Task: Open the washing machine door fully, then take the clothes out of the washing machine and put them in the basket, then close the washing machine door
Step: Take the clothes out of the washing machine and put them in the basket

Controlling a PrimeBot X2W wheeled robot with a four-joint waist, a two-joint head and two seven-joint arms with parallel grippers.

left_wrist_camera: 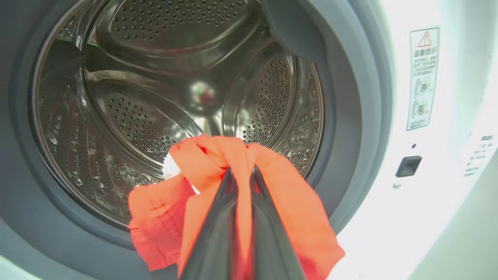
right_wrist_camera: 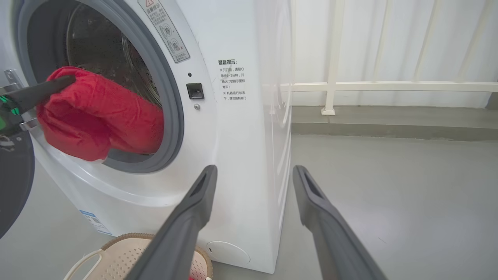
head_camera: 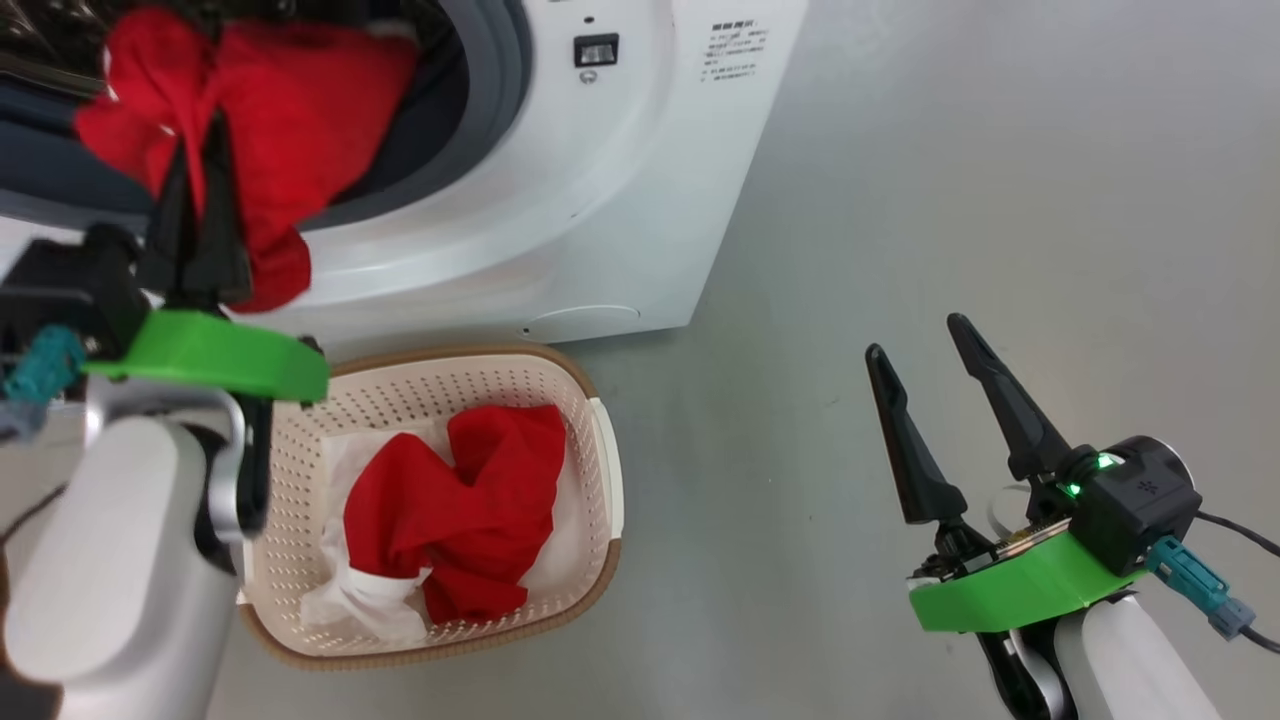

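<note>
Left gripper (left_wrist_camera: pixel 242 171) fingers are pinched together on red cloth (left_wrist_camera: pixel 288 206); we see it bunched at the drum (left_wrist_camera: pixel 155 116) mouth, drooping over the lower edge of the grey rubber ring (left_wrist_camera: pixel 350 116), fingers pointing into the washing machine (head_camera: pixel 620 200). Grey floor (head_camera: pixel 950 150), white curtain (right_wrist_camera: pixel 389 39) behind. Basket (head_camera: pixel 600 470) sits on the floor just before the machine's front, long axis running along it; inside we note a crumpled red piece (head_camera: pixel 460 500) over a white piece (head_camera: pixel 360 600). Right gripper (head_camera: pixel 915 335) jaws wide apart, holding nothing, over bare floor.
</note>
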